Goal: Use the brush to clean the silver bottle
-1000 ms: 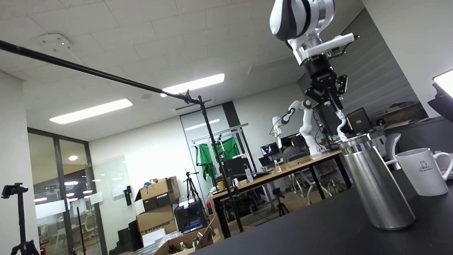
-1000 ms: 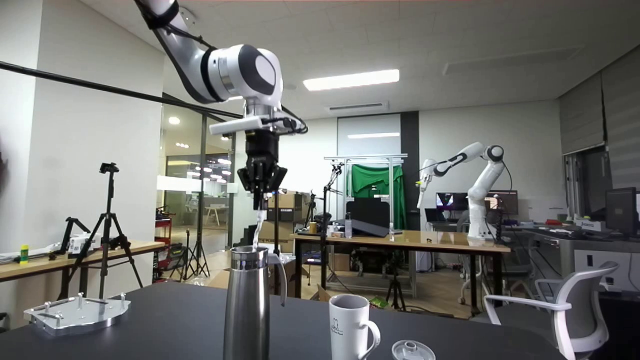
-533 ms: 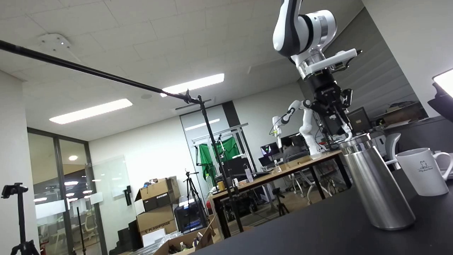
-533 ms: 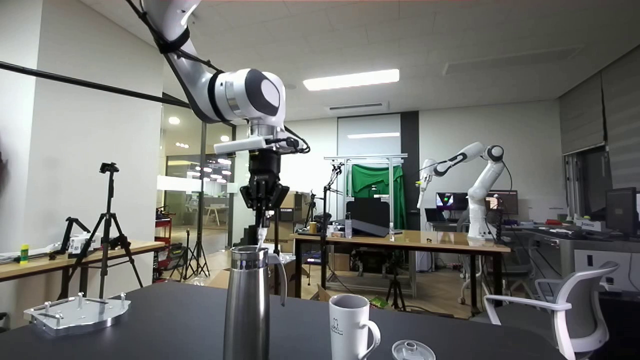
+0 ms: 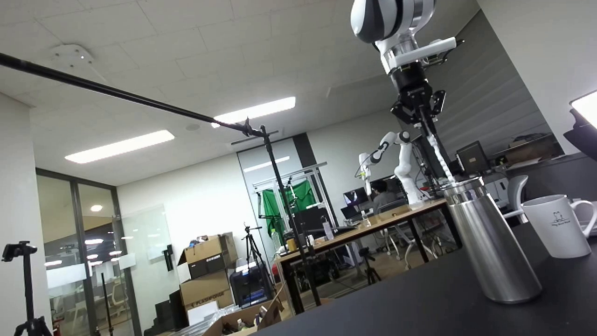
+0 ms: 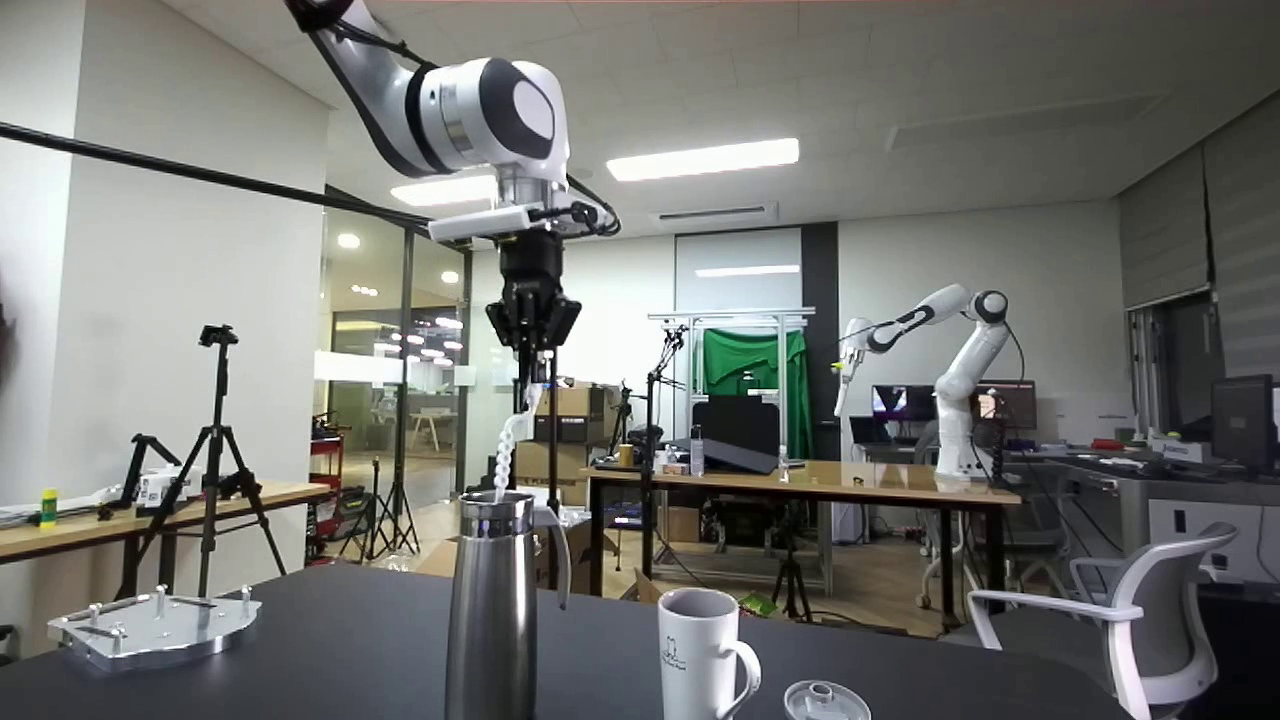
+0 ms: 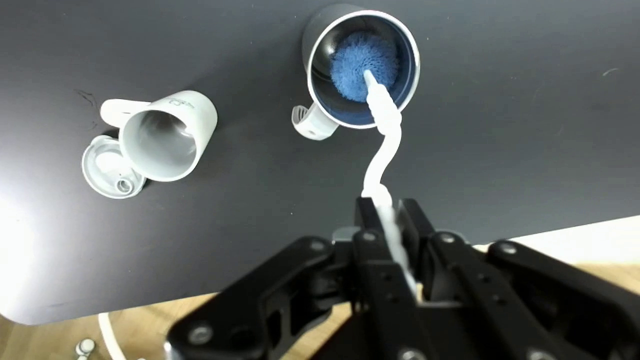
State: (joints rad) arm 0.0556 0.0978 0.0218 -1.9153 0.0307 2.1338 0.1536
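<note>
Mug (image 6: pixel 693 640) and lid (image 7: pixel 106 167) sit near the bottle (image 5: pixel 495 254); your gripper (image 7: pixel 388 212) clasps the brush (image 7: pixel 384 112), its bristles (image 7: pixel 350 65) in the bottle.

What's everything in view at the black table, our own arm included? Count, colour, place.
table: one, black, foreground of both exterior views
silver bottle: one, brushed steel, upright on the table
brush: one, white with blue bristles, head inside the silver bottle
mug: one, white, upright beside the silver bottle, apart
lid: one, pale, lying beside the mug
metal plate: one, silver, at the table's left end in an exterior view
gripper: one, black, closed on the brush's handle
own arm: one, white with black, above the gripper
</note>
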